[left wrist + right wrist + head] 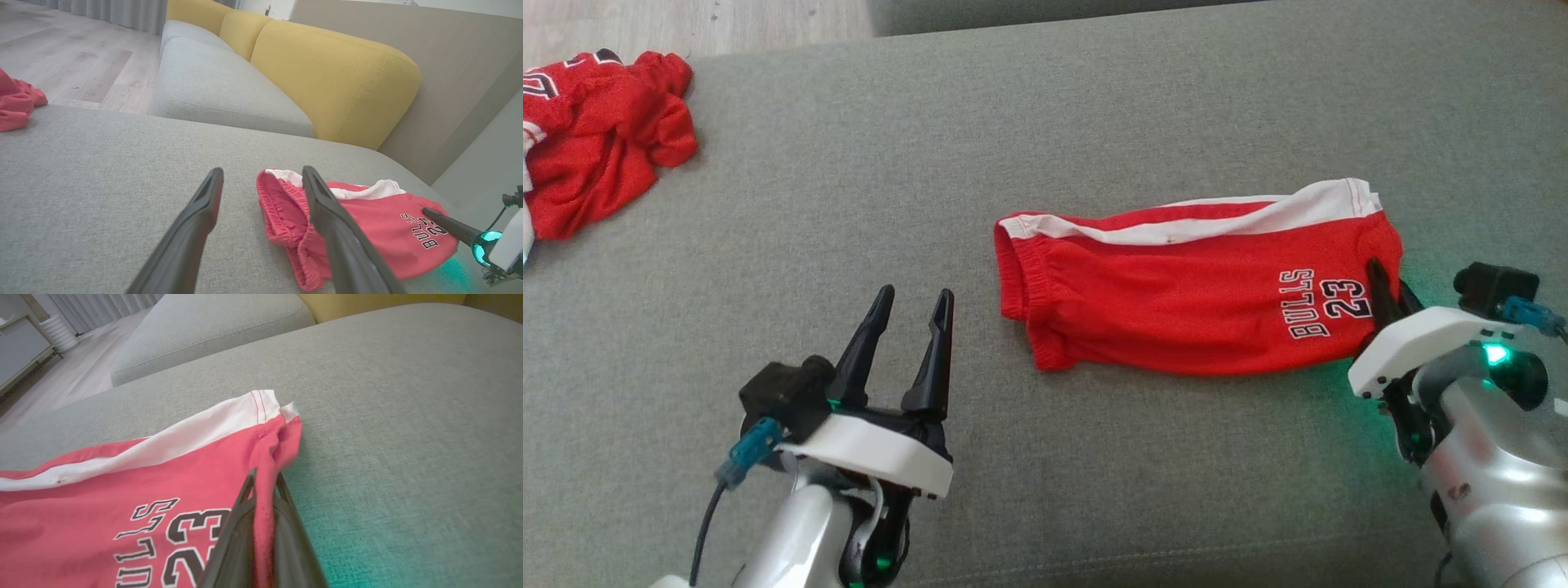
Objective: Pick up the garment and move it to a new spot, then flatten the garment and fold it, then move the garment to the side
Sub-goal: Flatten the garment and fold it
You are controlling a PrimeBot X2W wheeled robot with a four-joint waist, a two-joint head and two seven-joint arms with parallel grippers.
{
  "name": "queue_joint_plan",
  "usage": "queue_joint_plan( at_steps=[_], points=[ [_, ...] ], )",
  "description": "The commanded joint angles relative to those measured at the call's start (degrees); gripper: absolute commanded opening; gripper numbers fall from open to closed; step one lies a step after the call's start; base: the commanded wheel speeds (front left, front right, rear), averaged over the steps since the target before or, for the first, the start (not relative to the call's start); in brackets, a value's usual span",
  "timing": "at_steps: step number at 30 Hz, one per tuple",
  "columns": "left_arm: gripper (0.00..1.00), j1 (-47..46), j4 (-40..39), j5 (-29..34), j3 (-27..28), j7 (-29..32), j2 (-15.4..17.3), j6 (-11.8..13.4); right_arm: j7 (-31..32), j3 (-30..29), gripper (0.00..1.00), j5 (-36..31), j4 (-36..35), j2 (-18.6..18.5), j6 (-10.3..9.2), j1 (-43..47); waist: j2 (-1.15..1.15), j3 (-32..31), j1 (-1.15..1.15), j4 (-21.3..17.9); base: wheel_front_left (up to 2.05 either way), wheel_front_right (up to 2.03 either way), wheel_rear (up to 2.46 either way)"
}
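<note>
Red shorts [1184, 298] with a white side stripe and "BULLS 23" lettering lie folded lengthwise on the grey sofa cushion [1045, 122], waistband toward the left. My right gripper [1388, 282] is shut on the hem edge of the shorts [204, 486] at their right end; the cloth runs between its fingers [241, 522]. My left gripper [911, 302] is held open above the cushion, just left of the waistband and apart from it. Its fingers [327, 220] point over bare cushion to the left of the gathered waistband of the shorts [286, 212], with nothing between them.
A second crumpled red garment [596, 139] lies at the cushion's far left corner. Wooden floor [73, 53] lies beyond the cushion's edge. Another grey seat [220, 85] with yellow back cushions [339, 77] stands behind.
</note>
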Motion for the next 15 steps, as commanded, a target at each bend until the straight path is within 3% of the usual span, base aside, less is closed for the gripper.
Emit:
queue_joint_plan(
  at_steps=[1, 8, 15],
  points=[
    [1.0, -0.9, -1.5, 0.5, 2.0, -0.3, 0.0, -0.1, -1.0, 0.2, 0.0, -0.6, -1.0, 0.0, 0.42, 0.1, 0.0, -0.1, 0.0, 0.0, 0.0, 0.0, 0.0],
    [1.0, -0.8, -0.7, 0.2, 2.5, -0.3, -0.2, -0.5, -2.2, -3.8, 0.0, -4.0, -0.4, 1.9, 0.42, 0.9, 0.0, -0.7, 0.0, 0.6, 0.0, 0.0, 0.0],
    [1.0, -0.6, -0.2, 0.1, 3.0, -0.3, -0.4, -0.7, -1.4, -4.1, 0.0, -7.0, -5.4, 4.7, 0.42, -0.3, 0.0, -1.7, 0.0, 2.0, 0.0, 0.0, 0.0]
  ],
)
